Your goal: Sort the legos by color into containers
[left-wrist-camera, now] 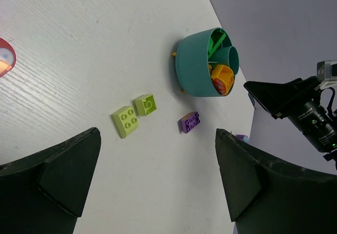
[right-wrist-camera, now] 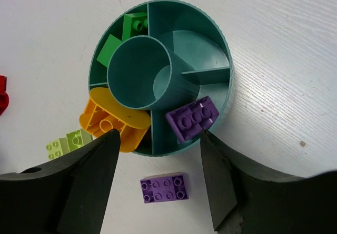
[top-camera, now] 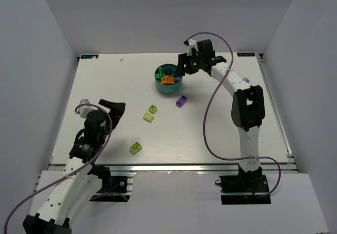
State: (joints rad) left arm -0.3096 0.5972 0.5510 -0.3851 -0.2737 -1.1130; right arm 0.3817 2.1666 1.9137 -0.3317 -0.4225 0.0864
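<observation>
Right fingers (right-wrist-camera: 84, 192) are spread wide and empty, poised above the bowl (right-wrist-camera: 221, 50) at the far middle of the surface (top-camera: 210, 134). Left fingers (left-wrist-camera: 58, 181) are also wide and empty, at the near left, well apart from every brick. In the bowl we note green bricks (right-wrist-camera: 118, 39) in one wedge, an orange brick (right-wrist-camera: 105, 121) propped over the rim of the next, and a purple brick (right-wrist-camera: 193, 117) lying tilted in a third. Loose on the surface are a second purple brick (right-wrist-camera: 165, 188) just beside the bowl, two lime bricks (left-wrist-camera: 125, 121) corner to corner, and a third lime brick (top-camera: 136, 148) nearer the left arm. Something red shows at the edge of the right wrist view; we cannot tell what. We judge the bricks rigid, very light and smooth-walled, so one will skid if a single finger touches it first, and pivot if pinched at its corners. Best hold: straddle the short width and close squarely on the two flat side walls, studs up. The loose purple brick looks the nearest pick for the right arm.
</observation>
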